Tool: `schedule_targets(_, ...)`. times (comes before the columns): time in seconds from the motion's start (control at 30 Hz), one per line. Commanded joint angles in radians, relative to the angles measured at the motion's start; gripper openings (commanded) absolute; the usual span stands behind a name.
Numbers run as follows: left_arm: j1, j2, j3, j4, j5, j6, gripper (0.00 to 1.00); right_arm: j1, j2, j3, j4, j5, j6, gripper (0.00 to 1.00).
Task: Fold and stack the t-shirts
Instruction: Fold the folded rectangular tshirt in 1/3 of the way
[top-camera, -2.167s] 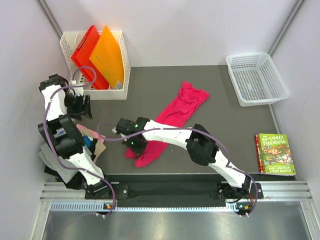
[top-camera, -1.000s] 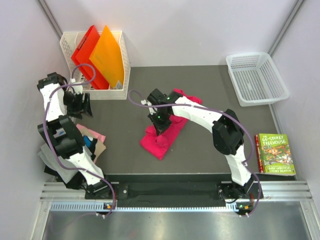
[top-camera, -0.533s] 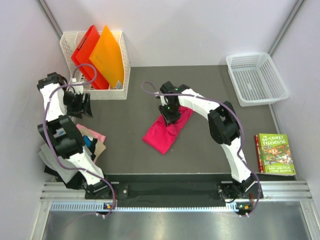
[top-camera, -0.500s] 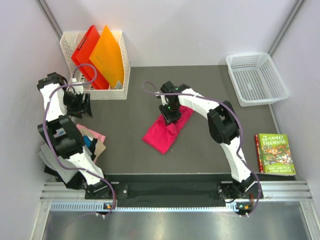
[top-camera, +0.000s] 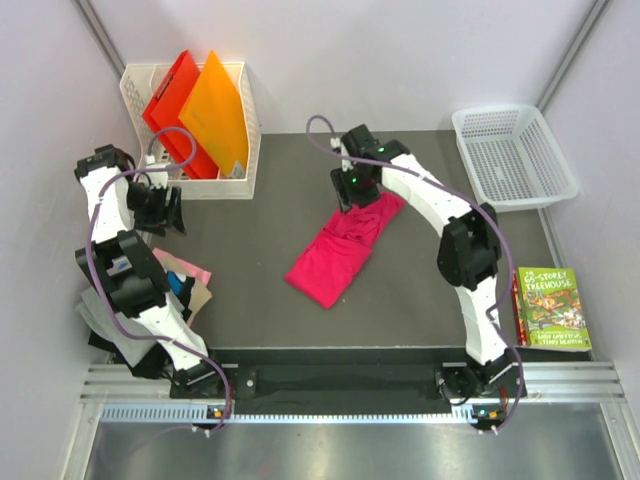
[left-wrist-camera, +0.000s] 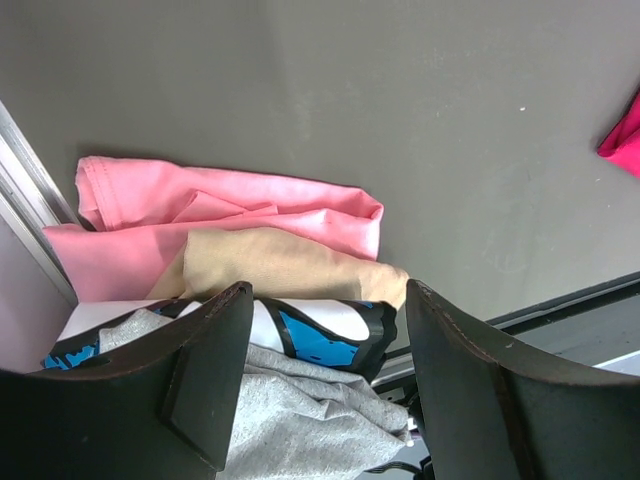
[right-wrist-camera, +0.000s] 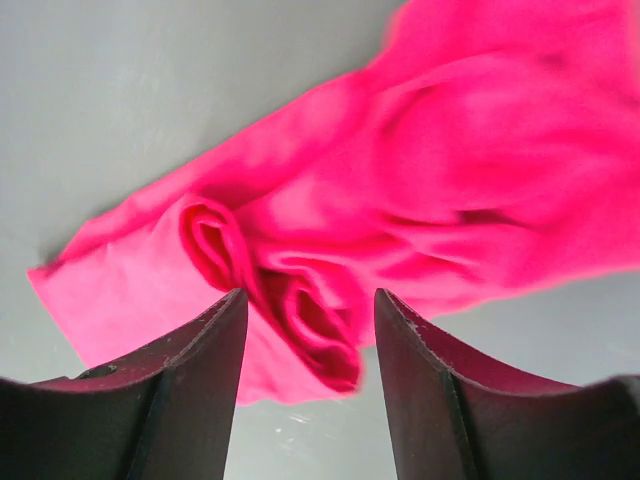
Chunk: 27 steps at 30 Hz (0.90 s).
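Note:
The magenta-pink t-shirt (top-camera: 340, 250) lies doubled over in a diagonal strip in the middle of the dark table. My right gripper (top-camera: 345, 197) hovers over its far end, open and empty. In the right wrist view its fingers (right-wrist-camera: 190, 390) frame a bunched roll of the magenta shirt (right-wrist-camera: 420, 190) below them. My left gripper (top-camera: 165, 212) is open and empty at the far left. Its wrist view shows the pile of small shirts: pale pink (left-wrist-camera: 220, 215), tan (left-wrist-camera: 290, 270), blue (left-wrist-camera: 320, 335) and grey (left-wrist-camera: 300, 420). The pile (top-camera: 185, 275) sits at the table's left edge.
A white file rack (top-camera: 245, 130) with red and orange folders (top-camera: 190, 110) stands at the far left. A white mesh basket (top-camera: 515, 155) is at the far right. A green-covered book (top-camera: 550, 308) lies at the near right.
My right gripper carried the shirt's near end toward the far side, doubling the shirt over. It has let go and risen over the far end. The left arm has not moved.

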Motion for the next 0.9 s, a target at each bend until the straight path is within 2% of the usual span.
schedule_targets(0.0, -0.005, -0.042, 0.039, -0.153, 0.024, 0.028, 0.68, -0.025, -0.165, 0.03, 0.035, 0.088, 0.011, 0.53)
schedule_targets(0.2, -0.006, -0.044, 0.034, -0.146, 0.012, 0.026, 0.68, 0.085, -0.276, -0.151, 0.101, -0.065, 0.029, 0.49)
schedule_targets(0.23, -0.005, -0.042, 0.033, -0.145, 0.013, 0.02, 0.68, 0.136, -0.277, -0.185, 0.104, -0.061, 0.021, 0.48)
schedule_targets(0.37, -0.005, -0.041, 0.032, -0.142, 0.018, 0.014, 0.68, 0.205, -0.251, -0.253, 0.147, -0.102, 0.038, 0.43)
schedule_targets(0.57, -0.005, -0.05, 0.02, -0.145, 0.009, 0.019, 0.67, 0.179, -0.159, -0.254, 0.219, -0.154, 0.086, 0.33)
schedule_targets(0.63, -0.005, -0.059, 0.014, -0.151, -0.001, 0.025, 0.67, 0.143, -0.126, -0.274, 0.257, -0.217, 0.107, 0.3)
schedule_targets(0.77, -0.006, -0.08, 0.006, -0.159, -0.034, 0.032, 0.67, 0.074, -0.077, -0.32, 0.354, -0.318, 0.139, 0.3)
schedule_targets(0.87, -0.005, -0.088, 0.017, -0.172, -0.045, 0.036, 0.67, 0.035, -0.009, -0.293, 0.405, -0.438, 0.158, 0.3)
